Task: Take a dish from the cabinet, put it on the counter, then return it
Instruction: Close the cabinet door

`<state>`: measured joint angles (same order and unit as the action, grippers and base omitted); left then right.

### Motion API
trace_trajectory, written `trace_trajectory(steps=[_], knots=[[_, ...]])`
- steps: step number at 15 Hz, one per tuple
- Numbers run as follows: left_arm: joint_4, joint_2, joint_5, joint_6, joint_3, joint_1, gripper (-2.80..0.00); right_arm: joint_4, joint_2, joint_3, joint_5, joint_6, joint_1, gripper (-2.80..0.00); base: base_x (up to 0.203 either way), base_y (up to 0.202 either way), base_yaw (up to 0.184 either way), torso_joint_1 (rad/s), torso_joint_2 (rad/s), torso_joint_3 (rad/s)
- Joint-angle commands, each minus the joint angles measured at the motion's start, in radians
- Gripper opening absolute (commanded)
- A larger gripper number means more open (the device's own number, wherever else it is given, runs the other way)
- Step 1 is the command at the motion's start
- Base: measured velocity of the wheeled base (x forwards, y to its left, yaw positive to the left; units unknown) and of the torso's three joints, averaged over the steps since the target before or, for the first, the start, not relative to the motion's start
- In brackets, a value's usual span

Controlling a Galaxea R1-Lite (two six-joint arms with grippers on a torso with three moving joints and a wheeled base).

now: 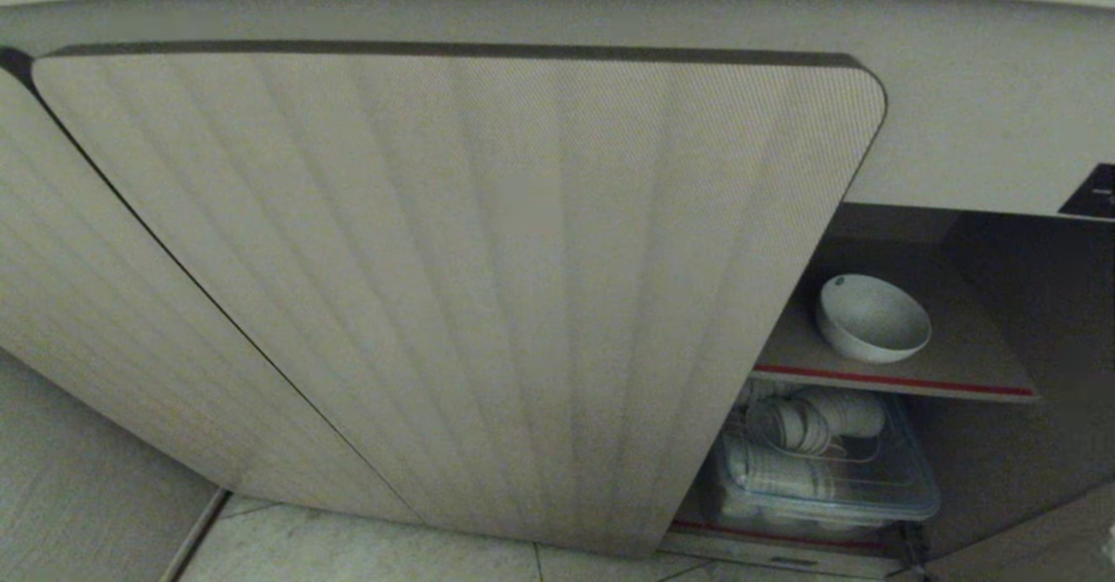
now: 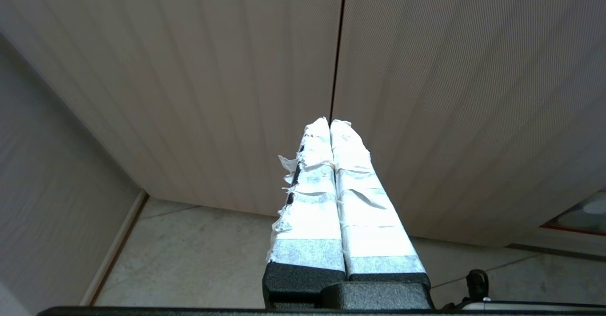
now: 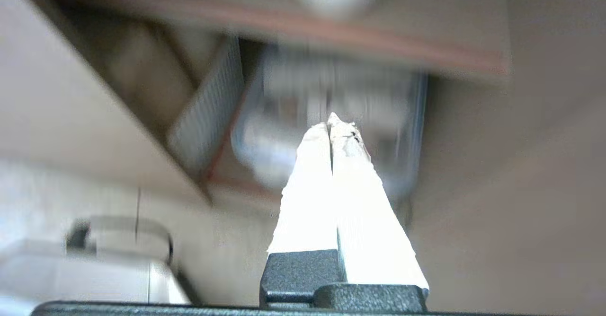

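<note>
While the small white round ceramic bowl [image 1: 873, 317] sits on the beige ribbed cabinet's [image 1: 453, 286] red-edged shelf [image 1: 888, 379], your clenched, empty right end effector [image 3: 330, 123], the nearer arm, points below it.

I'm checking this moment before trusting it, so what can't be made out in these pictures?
- Counter: its top is cut off by the head view's upper edge.
- Cabinet interior: mostly hidden behind the ribbed door; only the right opening shows.
- Clear box contents: partly covered by the door and shelf.
- Dish: in the right wrist view just a blur at the edge.
- Black label: cut off, unreadable.
- Both grippers: outside the head view.
</note>
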<state>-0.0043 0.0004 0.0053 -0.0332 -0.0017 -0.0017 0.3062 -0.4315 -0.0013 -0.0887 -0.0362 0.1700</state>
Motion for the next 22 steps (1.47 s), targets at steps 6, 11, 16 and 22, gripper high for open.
trace_trajectory(steps=[6,11,16,22], knots=[[0.000,0.000,0.001,-0.001,0.000,0.000,-2.80,-0.254,0.149,0.001,0.024,0.032,-0.083,-2.80,0.000,0.000,0.000,0.000,0.00,0.000],[0.000,0.000,0.001,-0.001,0.000,0.000,-2.80,-0.304,0.277,0.001,0.064,0.032,-0.154,-2.80,0.000,0.000,0.000,0.000,0.00,0.000],[0.000,0.000,0.001,-0.001,0.000,0.000,-2.80,-0.306,0.431,0.001,0.069,0.032,-0.164,-2.80,0.000,0.000,0.000,0.000,0.00,0.000],[0.000,0.000,0.001,-0.001,0.000,0.000,-2.80,-0.305,0.431,0.001,0.062,0.080,-0.164,-2.80,0.000,0.000,0.000,0.000,0.00,0.000]])
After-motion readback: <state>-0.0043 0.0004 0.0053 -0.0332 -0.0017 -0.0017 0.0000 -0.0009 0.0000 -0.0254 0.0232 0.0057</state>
